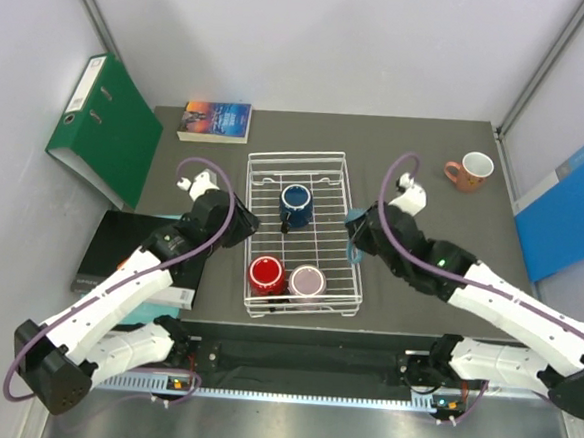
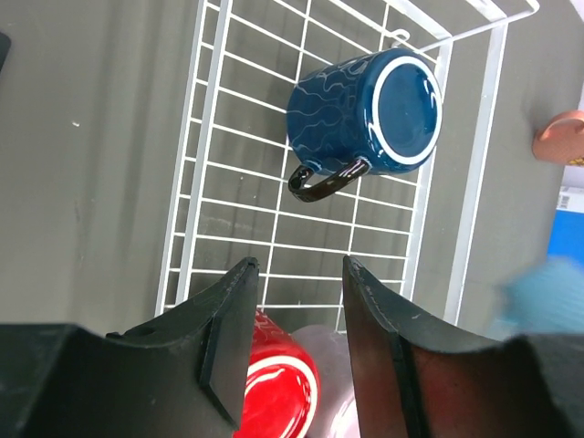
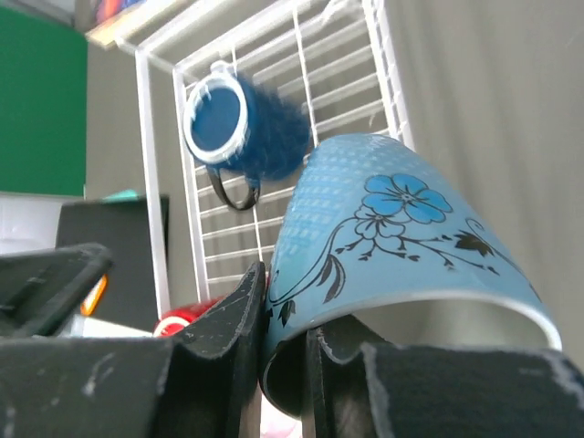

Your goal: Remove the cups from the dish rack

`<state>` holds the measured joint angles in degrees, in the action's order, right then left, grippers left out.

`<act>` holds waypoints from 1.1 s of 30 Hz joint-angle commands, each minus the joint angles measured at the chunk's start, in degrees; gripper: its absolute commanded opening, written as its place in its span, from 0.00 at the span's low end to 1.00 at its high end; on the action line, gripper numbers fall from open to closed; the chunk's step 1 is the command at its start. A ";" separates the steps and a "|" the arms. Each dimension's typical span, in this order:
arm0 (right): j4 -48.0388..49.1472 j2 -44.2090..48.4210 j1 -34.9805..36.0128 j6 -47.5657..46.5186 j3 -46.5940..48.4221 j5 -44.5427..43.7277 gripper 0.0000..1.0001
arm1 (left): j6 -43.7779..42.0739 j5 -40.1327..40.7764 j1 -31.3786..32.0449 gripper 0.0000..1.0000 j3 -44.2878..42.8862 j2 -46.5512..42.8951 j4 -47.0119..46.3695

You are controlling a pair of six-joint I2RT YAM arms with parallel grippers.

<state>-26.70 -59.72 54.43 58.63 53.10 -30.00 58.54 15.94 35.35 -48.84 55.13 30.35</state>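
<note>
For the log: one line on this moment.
right pincer: shut on teal cup | left pincer: open over dish rack | in rack: blue cup, red cup, mauve cup

**No legible writing**

Nowhere a word, brand or number clear enough to read.

- On the spine of the green binder (image 1: 106,131): a white label (image 1: 79,94), blank or too small to tell.
- On the cover of the book (image 1: 216,120): a colourful picture with faint light marks, perhaps a title, too blurred to make out.
- At the right edge of the left wrist view: a white patch (image 2: 570,199) with tiny dark print, unreadable.
- On the teal cup (image 3: 319,214): only a printed blue flower (image 3: 400,194) with black stems and leaves, no lettering.
</note>
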 commanded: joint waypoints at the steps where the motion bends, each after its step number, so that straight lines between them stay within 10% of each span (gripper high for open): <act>1: -14.42 -0.56 -2.57 -9.58 16.31 -8.14 0.00 | -1.50 0.23 0.15 0.47 -1.61 2.51 -3.02; 9: -19.62 -1.54 -4.16 -16.87 25.65 -6.30 0.00 | -7.74 -7.67 0.15 0.48 -10.75 13.24 -0.90; 33: -32.89 -24.79 -44.67 -19.26 36.62 14.88 0.00 | -9.50 -17.53 0.51 0.47 -14.18 18.26 -6.35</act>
<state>-61.10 -80.03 14.15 38.13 84.36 -18.04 50.43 -1.06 35.70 -61.71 73.63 26.52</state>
